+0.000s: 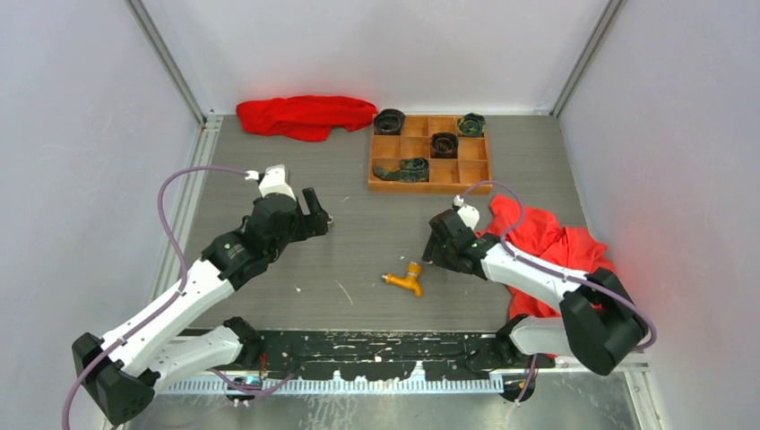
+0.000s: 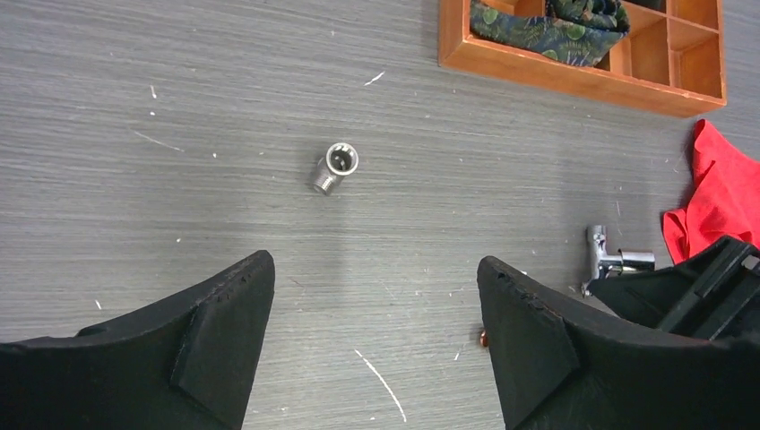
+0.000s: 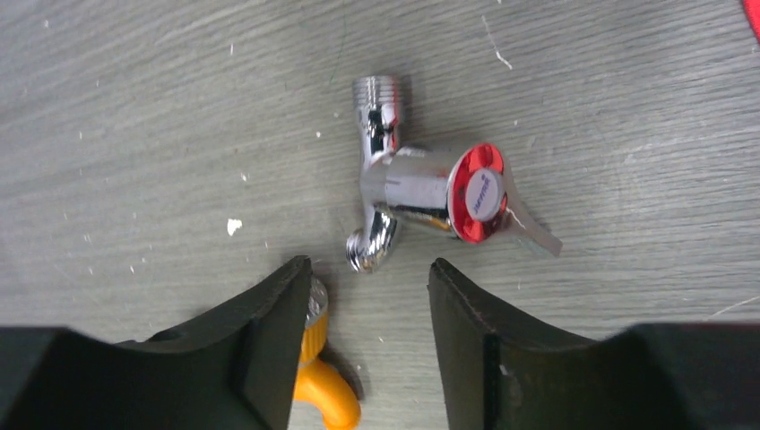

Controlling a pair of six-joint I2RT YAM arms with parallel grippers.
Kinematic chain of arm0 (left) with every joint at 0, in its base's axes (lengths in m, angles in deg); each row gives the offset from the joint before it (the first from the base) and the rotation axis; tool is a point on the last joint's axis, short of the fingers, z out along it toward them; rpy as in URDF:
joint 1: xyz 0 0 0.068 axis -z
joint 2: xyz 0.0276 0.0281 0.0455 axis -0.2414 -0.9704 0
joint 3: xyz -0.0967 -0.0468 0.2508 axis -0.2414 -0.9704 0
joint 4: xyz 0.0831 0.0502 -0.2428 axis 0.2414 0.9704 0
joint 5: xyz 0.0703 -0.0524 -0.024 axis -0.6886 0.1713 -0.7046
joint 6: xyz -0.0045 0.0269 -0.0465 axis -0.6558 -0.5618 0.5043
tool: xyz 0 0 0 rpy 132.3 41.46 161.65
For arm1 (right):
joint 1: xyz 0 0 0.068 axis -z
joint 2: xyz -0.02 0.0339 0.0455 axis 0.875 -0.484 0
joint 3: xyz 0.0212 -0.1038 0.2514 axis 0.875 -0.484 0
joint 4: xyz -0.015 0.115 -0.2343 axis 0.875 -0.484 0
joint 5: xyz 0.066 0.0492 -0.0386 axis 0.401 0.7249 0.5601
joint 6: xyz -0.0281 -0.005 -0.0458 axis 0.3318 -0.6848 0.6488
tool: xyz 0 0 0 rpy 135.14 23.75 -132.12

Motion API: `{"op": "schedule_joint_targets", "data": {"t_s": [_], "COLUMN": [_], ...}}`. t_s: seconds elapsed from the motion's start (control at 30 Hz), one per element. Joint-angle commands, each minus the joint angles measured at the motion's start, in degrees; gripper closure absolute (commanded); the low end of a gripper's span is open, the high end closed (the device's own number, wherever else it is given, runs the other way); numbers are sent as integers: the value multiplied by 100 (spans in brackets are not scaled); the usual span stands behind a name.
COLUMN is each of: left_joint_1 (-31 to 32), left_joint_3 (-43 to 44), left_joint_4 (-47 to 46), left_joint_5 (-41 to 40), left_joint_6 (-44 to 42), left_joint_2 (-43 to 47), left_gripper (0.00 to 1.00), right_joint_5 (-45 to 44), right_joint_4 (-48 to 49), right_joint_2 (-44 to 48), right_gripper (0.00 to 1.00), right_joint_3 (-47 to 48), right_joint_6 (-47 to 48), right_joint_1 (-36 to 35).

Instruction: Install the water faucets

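The silver faucet (image 3: 417, 184), shiny, with a red-capped lever handle, lies flat on the grey table just ahead of my right gripper's (image 3: 369, 278) tips. That gripper (image 1: 428, 255) is open and holds nothing. The orange-yellow faucet (image 1: 405, 280) lies next to it, partly hidden under the left finger (image 3: 269, 331) in the right wrist view, where its bent spout (image 3: 327, 394) pokes out. My left gripper (image 2: 376, 269) hovers open and empty over bare table at the left (image 1: 321, 217). From there the silver faucet (image 2: 614, 260) shows beside the right gripper's black body.
A small silver elbow fitting (image 2: 338, 167) lies alone on the table ahead of the left gripper. A wooden compartment tray (image 1: 430, 184) holding dark rolled items stands at the back. One red cloth (image 1: 305, 115) lies at the back left, another (image 1: 547, 237) under the right arm.
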Motion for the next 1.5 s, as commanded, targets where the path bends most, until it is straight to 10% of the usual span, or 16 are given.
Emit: {"op": "schedule_joint_targets", "data": {"t_s": [0.0, 0.63, 0.83, 1.03, 1.47], "left_joint_1": [-26, -212, -251, -406, -592], "left_joint_3": [72, 529, 491, 905, 517], "left_joint_4": [42, 428, -153, -367, -1413], "left_joint_5": [174, 1404, 2169, 4438, 6758], "left_joint_6": [210, 250, 134, -163, -150], "left_joint_2": [-40, -541, -450, -826, -1150], "left_gripper": [16, 0, 0, 0, 6], "right_joint_5": [-530, -40, 940, 2465, 6104], "right_joint_4": [436, 943, 1156, 1248, 2003], "right_joint_2": [-365, -1044, -479, 501, 1074], "right_gripper": [48, 79, 99, 100, 100], "right_joint_3": [408, 464, 440, 612, 886], "right_joint_6": [-608, 640, 1331, 2305, 2636], "right_joint_1": [-28, 2, -2, -3, -3]}}
